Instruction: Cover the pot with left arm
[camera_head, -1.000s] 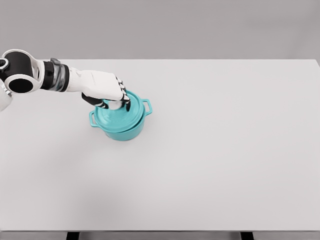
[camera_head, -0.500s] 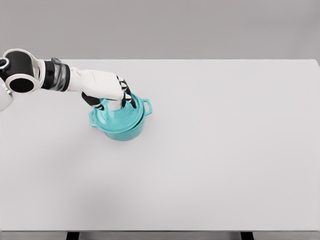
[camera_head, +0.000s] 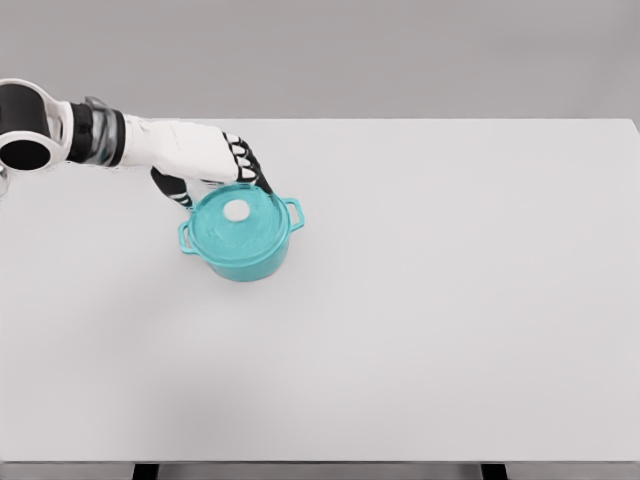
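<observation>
The left hand (camera_head: 205, 160) is now lifted off the lid (camera_head: 238, 222) and drawn back, its fingers spread and holding nothing. The white knob (camera_head: 237, 210), covered a second ago, shows clear just below the fingertips (camera_head: 262, 183).

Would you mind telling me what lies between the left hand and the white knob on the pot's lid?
In the head view, only bare teal lid separates the left hand from the knob.

white table (camera_head: 450, 330), grey wall (camera_head: 400, 55)
</observation>
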